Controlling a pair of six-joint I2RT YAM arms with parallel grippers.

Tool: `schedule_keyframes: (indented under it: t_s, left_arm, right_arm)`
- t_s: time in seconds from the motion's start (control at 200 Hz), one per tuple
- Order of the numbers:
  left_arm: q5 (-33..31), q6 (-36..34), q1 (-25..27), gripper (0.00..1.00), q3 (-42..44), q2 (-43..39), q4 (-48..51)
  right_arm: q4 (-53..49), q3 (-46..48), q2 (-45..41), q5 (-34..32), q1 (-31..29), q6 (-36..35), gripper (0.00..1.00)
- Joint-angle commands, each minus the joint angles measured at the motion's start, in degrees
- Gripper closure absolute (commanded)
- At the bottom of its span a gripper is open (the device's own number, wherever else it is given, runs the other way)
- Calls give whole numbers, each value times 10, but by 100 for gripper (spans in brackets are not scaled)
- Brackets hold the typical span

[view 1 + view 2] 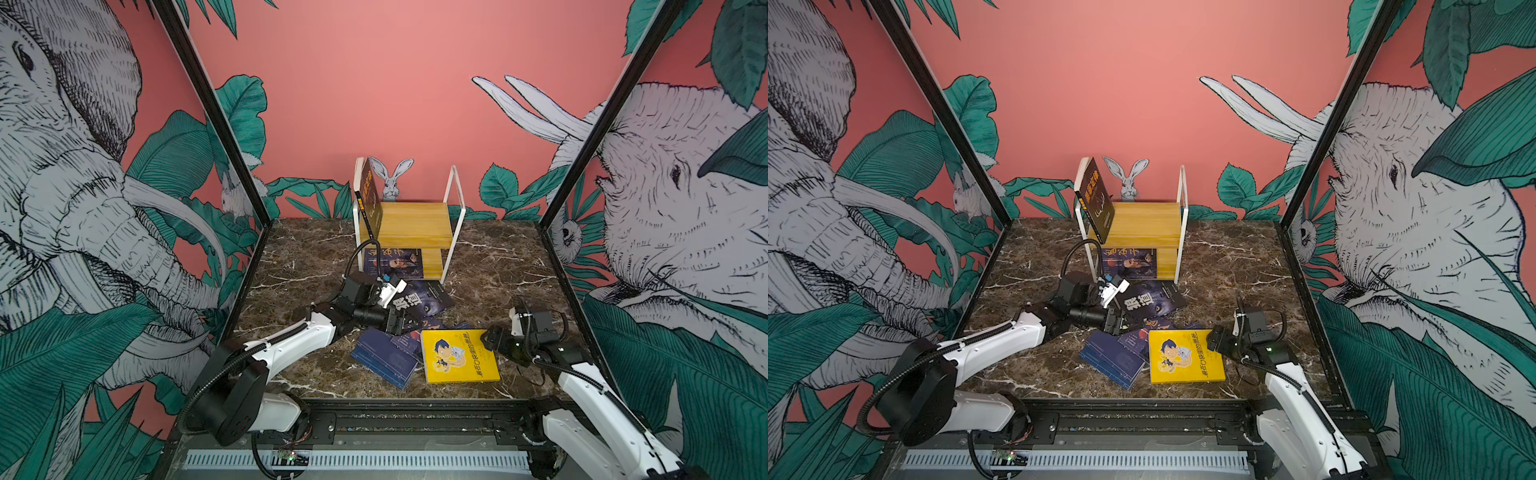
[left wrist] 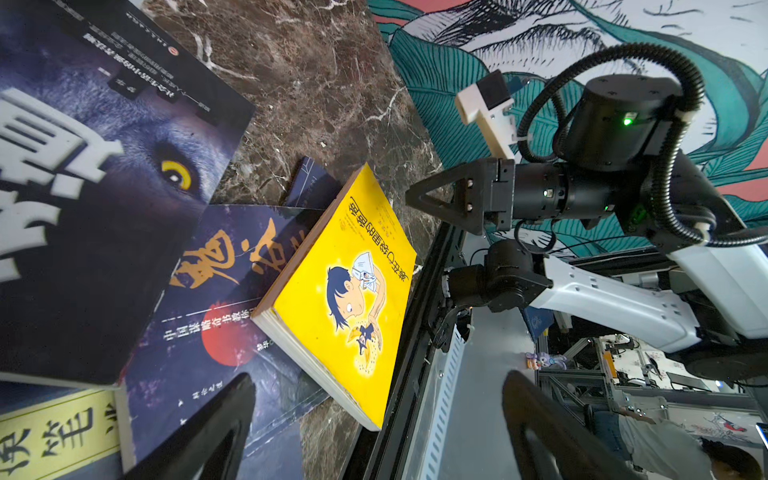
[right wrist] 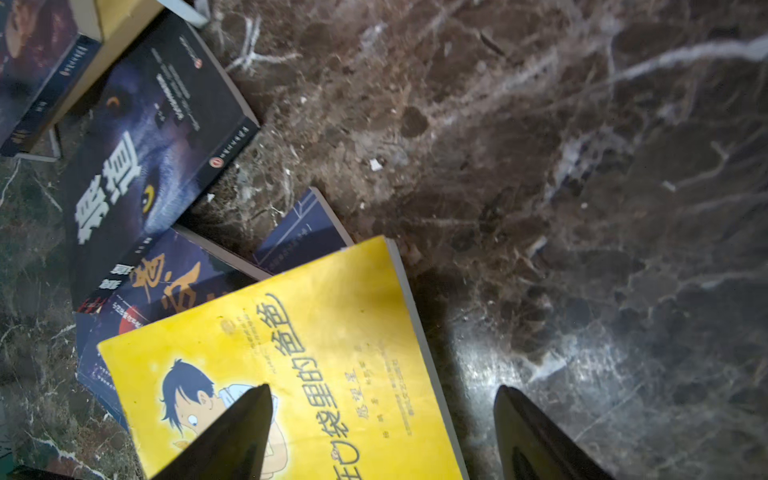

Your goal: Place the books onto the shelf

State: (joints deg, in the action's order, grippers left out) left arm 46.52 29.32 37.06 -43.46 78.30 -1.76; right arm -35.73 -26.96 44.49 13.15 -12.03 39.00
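Left gripper (image 1: 400,323) is held wide open, empty, near yellow book (image 1: 459,357). Right gripper (image 1: 487,338) is spread open, empty, at that book's edge.

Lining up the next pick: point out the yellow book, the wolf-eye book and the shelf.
yellow book (image 1: 459,355), in a top view, middle of its cover.
wolf-eye book (image 3: 158,145), right wrist view, middle of its cover.
shelf (image 1: 415,224), in a top view, bare upper board.

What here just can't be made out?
- Pile size: the yellow book and left gripper cover the navy books in both top views.
- Lower tier of the shelf: the upper board hides its back in both top views.
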Motion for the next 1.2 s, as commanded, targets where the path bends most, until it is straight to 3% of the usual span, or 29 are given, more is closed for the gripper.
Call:
schedule_keyframes:
  t_s: [0.0, 0.32, 0.415, 0.64, 0.77, 1.015, 1.195]
  left_arm:
    - [-12, -11, 10, 7, -16, 5, 17]
    - [-33, 2, 20, 14, -9, 23, 19]
    - [-35, -22, 24, 17, -36, 35, 63]
    - [-50, -27, 28, 17, -46, 56, 89]
    - [-36, -27, 43, 17, -53, 80, 89]
    - [-61, -36, 47, 25, -72, 108, 124]
    - [-69, -42, 48, 31, -94, 139, 152]
  right_arm:
    - [-16, 22, -23, 23, -7, 44, 16]
    - [21, 60, 13, 52, -19, 57, 17]
    - [31, 64, 27, 52, -21, 72, 17]
    - [162, 114, 36, 60, -78, 170, 20]
    - [200, 105, 58, 49, -119, 187, 20]
    - [194, 102, 55, 40, -129, 177, 20]
    - [70, 62, 11, 17, -129, 151, 18]
